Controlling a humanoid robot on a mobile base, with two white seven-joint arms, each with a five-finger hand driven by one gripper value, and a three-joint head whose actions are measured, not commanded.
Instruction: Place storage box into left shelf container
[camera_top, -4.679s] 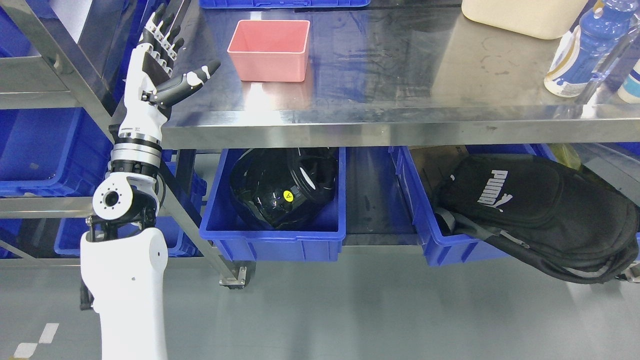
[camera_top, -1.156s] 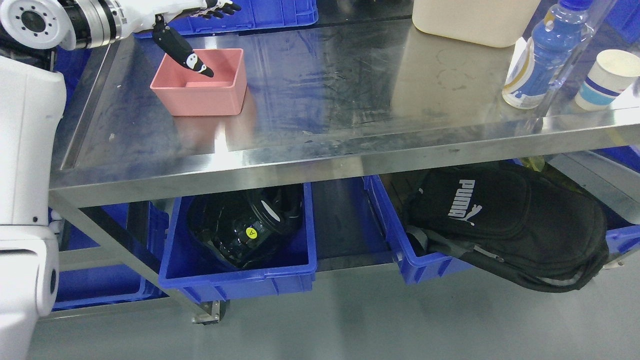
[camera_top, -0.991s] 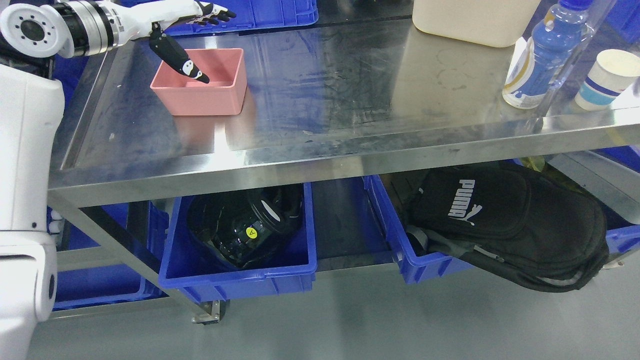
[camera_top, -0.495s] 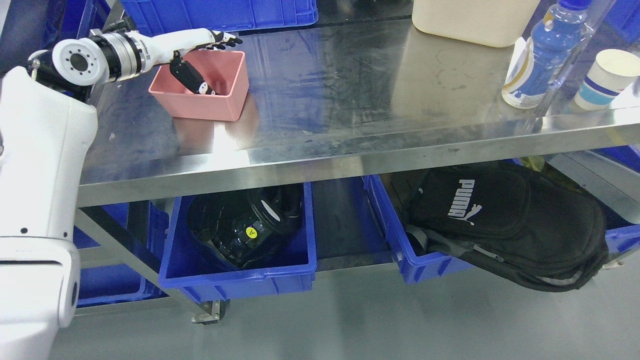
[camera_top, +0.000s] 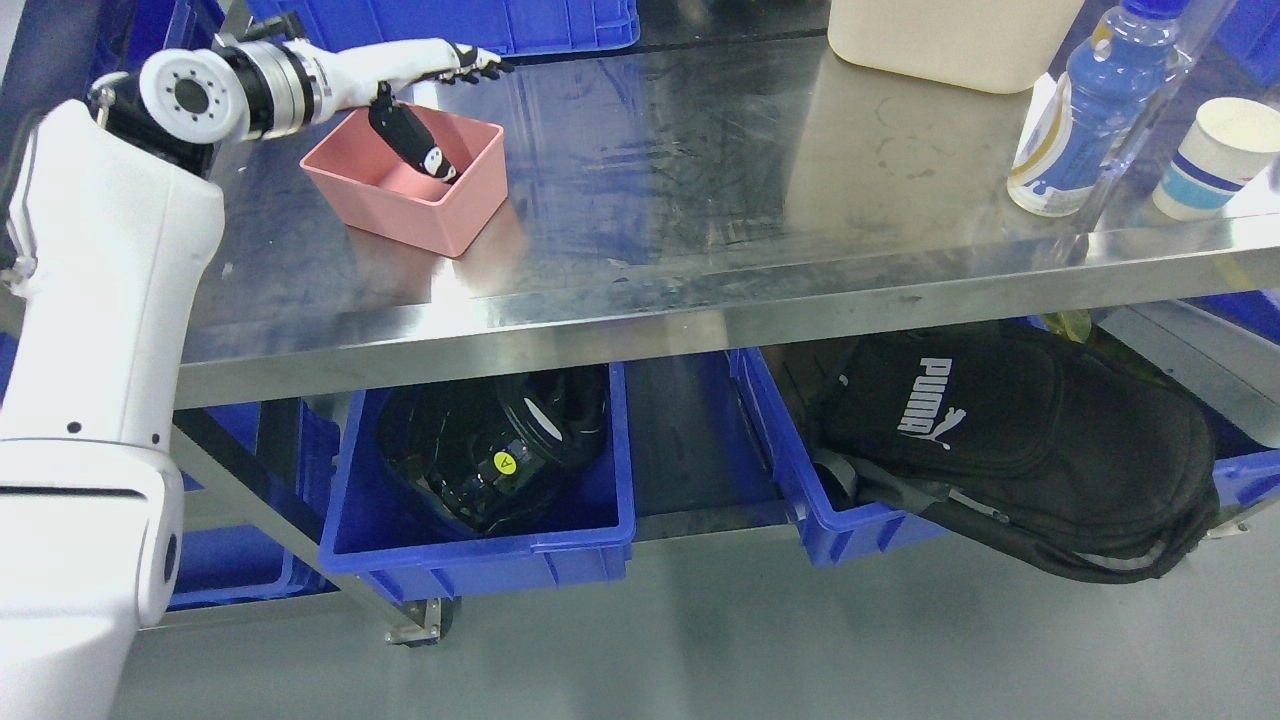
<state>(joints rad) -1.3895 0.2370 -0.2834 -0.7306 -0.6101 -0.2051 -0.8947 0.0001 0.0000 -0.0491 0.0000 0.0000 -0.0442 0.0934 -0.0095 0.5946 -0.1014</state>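
Note:
The pink storage box (camera_top: 440, 215) sits open-topped on the steel table (camera_top: 700, 320) at the back left, turned so that one corner faces me. My left hand (camera_top: 452, 115) reaches over it from the left. Its black thumb (camera_top: 412, 145) is down inside the box, and the fingers (camera_top: 465, 62) stretch out above and beyond the far rim, so the wall is not gripped between them. Beneath the table a blue bin (camera_top: 480, 560) holds a black helmet-like object. Another blue bin (camera_top: 230, 575) sits on the low shelf at the far left. The right arm is out of view.
On the table's right side are a cream container (camera_top: 950, 45), a blue bottle (camera_top: 1075, 110) and a paper cup (camera_top: 1215, 155). A black bag (camera_top: 1020, 450) spills out of a second blue bin (camera_top: 800, 490) below. More blue bins (camera_top: 450, 20) stand behind the table.
The camera shifted after the earliest frame. My left hand came down onto the box and put its thumb inside. Over the last half second the box has turned and slid slightly right with the hand.

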